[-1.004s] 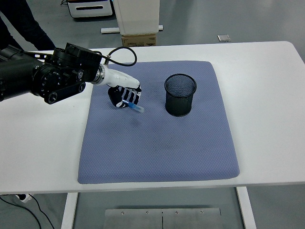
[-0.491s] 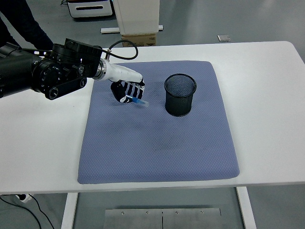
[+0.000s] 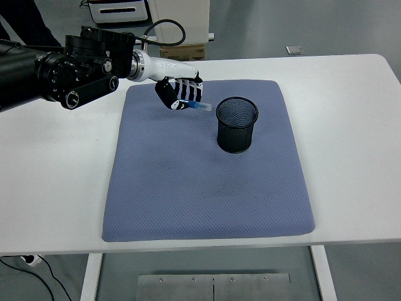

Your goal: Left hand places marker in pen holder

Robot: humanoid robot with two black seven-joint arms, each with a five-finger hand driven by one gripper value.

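Beneath my fingers spreads the white tabletop (image 3: 351, 113), with a blue mat (image 3: 207, 182) on it. The black mesh pen holder (image 3: 237, 124) stands just right of my left hand (image 3: 182, 94), whose fingers (image 3: 188, 91) curl around the blue marker (image 3: 200, 106), its tip near the holder's rim.

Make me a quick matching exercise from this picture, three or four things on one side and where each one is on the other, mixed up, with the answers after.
Things:
1. marker
2. pen holder
3. mat
4. cardboard box

Places:
A. spread over the white table
B. upright on the mat, right of centre
C. on the floor beyond the table
D. held in the left hand, above the mat

Pairs: 1-D, 2-B, 3-A, 4-C
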